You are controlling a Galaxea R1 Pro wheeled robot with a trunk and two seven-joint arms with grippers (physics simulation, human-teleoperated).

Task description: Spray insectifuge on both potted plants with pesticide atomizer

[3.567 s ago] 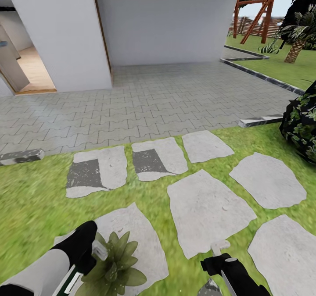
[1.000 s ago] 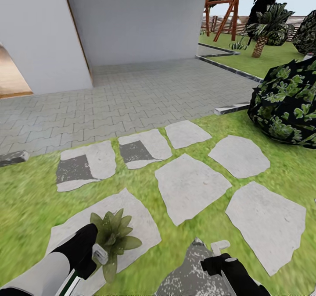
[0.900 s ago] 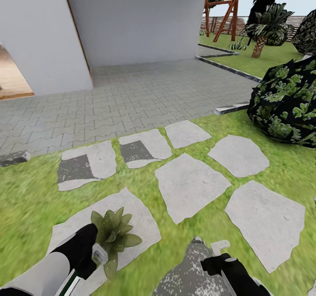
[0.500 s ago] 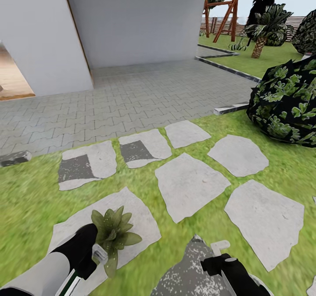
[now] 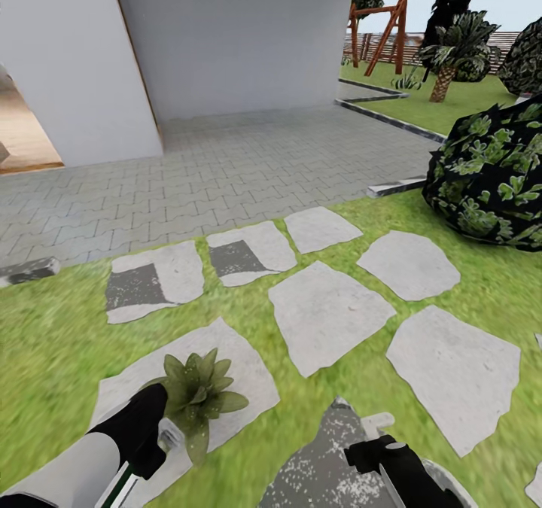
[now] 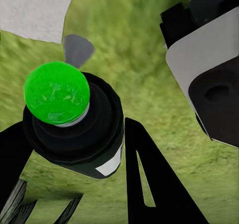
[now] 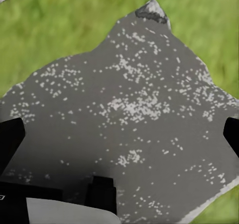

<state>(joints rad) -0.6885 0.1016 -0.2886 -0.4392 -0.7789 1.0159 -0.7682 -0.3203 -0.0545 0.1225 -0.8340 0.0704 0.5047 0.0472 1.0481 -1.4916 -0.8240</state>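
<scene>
Head view: we face lawn (image 5: pixel 45 342) with stepping stones (image 5: pixel 331 316), brick patio (image 5: pixel 226 169) beyond; potted plant (image 5: pixel 197 393) on stone beside left end effector (image 5: pixel 162 436).

Left wrist: left end effector clenched on pesticide atomizer (image 6: pixel 74 124).

Right wrist: right end effector (image 7: pixel 119 134) over dark speckled stone (image 7: pixel 129 119), fingers spread, holding nothing.

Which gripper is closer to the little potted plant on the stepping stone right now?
Left. The left gripper sits right beside the potted plant, at its leaves on the pale stepping stone. The right gripper is off across a grass strip, over the dark speckled stone.
</scene>
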